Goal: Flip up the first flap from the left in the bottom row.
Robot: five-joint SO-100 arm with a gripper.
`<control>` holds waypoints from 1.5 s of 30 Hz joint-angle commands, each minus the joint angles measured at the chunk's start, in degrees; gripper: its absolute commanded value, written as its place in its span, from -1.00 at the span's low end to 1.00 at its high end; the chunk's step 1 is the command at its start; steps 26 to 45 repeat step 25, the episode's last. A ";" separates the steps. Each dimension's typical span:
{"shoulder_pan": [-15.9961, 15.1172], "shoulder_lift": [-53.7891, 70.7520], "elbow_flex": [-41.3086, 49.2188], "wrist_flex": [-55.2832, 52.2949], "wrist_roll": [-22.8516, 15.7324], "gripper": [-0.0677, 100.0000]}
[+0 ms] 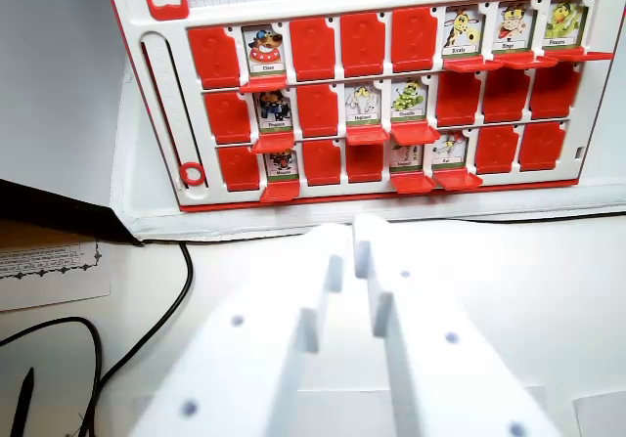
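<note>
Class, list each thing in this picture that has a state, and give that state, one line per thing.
Game board: propped upright, flaps in three rows.
Bottom-row first flap from the left: closed, red back showing.
Bottom-row second flap: open, picture card showing.
Top-row last three flaps: open.
Gripper: fingers nearly together, holding nothing, short of the board.
Black cable: lying loose on the table.

The red plastic flap at the left end of the bottom row (239, 167) on the red-and-white guessing-game board (156, 95) stands upright, its blank red back facing the camera. Just to its right in the wrist view, the neighbouring flap (282, 175) lies folded down, showing a character card.
</note>
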 commanded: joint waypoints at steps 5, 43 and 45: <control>-0.35 2.72 -3.78 -0.53 -0.97 -1.00; -0.26 3.60 -1.58 -2.11 -2.72 -1.00; -0.26 3.60 -1.58 -2.11 -2.72 -1.00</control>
